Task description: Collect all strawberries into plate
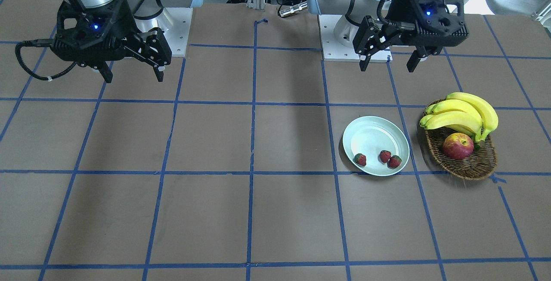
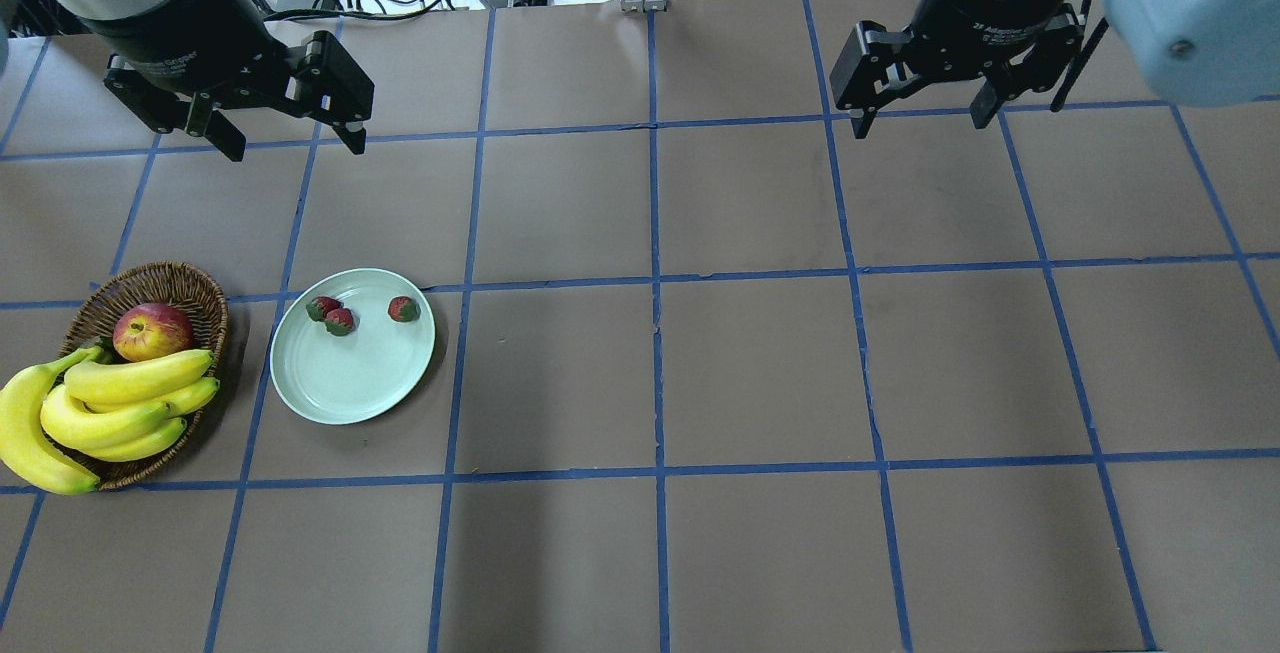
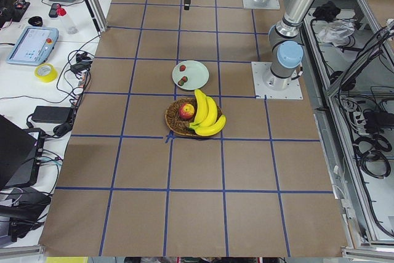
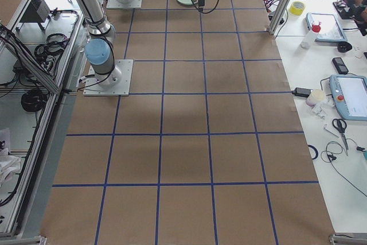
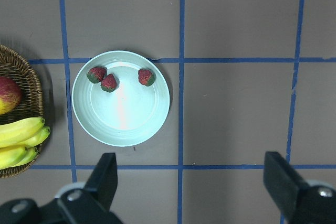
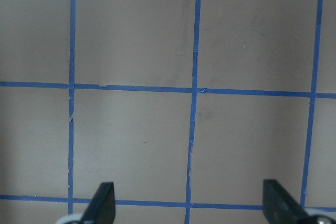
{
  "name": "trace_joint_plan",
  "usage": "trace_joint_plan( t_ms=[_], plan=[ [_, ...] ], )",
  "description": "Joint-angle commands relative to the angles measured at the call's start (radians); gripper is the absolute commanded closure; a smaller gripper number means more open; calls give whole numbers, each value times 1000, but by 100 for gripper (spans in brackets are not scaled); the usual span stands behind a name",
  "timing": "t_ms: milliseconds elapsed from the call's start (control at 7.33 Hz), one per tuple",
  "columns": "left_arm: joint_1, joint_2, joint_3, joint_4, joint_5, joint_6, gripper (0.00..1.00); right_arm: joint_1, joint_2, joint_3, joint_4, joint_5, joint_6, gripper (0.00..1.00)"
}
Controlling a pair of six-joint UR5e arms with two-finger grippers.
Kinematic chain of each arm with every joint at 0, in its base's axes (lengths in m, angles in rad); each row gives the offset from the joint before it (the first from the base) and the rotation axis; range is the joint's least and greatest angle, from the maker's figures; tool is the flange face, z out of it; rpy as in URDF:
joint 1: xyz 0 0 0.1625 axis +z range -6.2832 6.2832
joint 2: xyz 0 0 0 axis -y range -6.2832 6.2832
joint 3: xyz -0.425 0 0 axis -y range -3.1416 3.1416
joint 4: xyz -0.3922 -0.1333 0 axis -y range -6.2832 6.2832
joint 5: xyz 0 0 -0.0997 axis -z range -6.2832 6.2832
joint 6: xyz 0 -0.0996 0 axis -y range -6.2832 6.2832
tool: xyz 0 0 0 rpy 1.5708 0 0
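Observation:
Three strawberries lie in the pale mint-green plate (image 2: 350, 383) on its far half: two touching (image 2: 322, 308) (image 2: 340, 321) and one apart (image 2: 403, 309). In the left wrist view they show as a pair (image 5: 96, 74) (image 5: 109, 83) and a single one (image 5: 146, 77) in the plate (image 5: 123, 124). My left gripper (image 2: 297, 146) is open and empty, held high beyond the plate. My right gripper (image 2: 921, 125) is open and empty, high over bare table on the far right. In the front view the plate (image 1: 370, 137) sits below the left gripper (image 1: 387, 69).
A brown wicker basket (image 2: 180, 283) stands left of the plate, a small gap between them. It holds a red-yellow apple (image 2: 152, 330) and a bunch of bananas (image 2: 110, 403) that overhangs its near edge. Blue tape lines grid the brown table.

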Motion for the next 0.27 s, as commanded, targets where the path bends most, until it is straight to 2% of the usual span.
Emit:
trace_joint_plan(
  t_ms=[0, 136],
  plan=[
    [0, -1, -2, 0, 5, 0, 0, 0, 1, 0, -1, 0, 8, 0],
    [0, -1, -5, 0, 5, 1, 0, 2, 1, 0, -1, 0, 10, 0]
  ],
)
